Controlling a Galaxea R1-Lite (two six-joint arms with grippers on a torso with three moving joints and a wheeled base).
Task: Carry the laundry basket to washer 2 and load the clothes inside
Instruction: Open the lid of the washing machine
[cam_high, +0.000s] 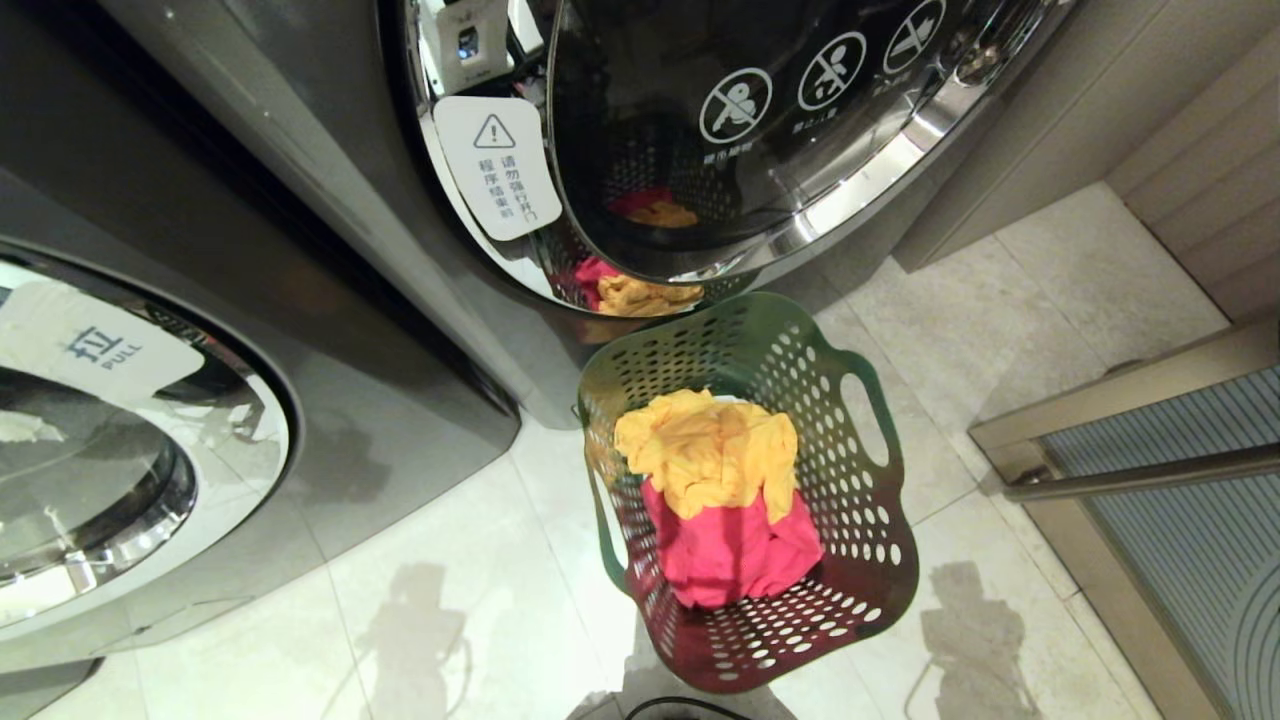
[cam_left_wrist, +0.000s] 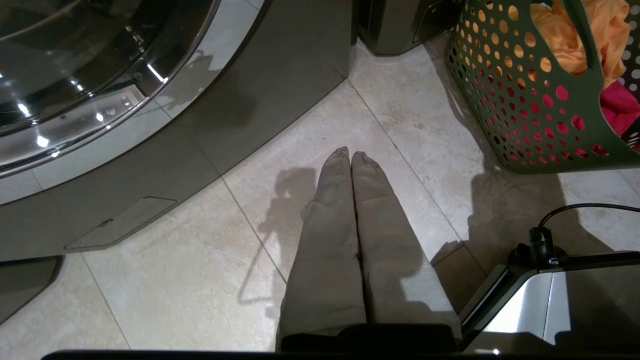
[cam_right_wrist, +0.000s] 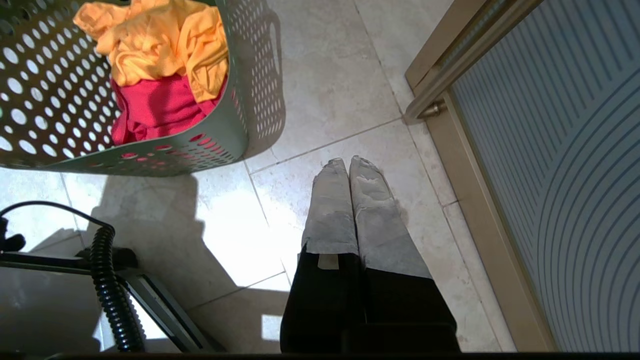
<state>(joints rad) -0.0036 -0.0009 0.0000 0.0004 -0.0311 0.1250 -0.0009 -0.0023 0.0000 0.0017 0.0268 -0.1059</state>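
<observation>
The dark green laundry basket stands on the tiled floor against a dark grey front-load washer with a chrome-ringed round door. No numeral shows, so I cannot tell whether this is washer 2. The clothes lie inside the basket, a yellow-orange garment on top of a pink-red one. My left gripper hangs shut and empty over bare tile beside the basket. My right gripper hangs shut and empty on the other side of the basket. Neither arm appears in the head view.
A second grey washer with a PULL label stands to the left. A framed sliding door with a metal rail lies to the right. My base and a black cable sit close behind the basket.
</observation>
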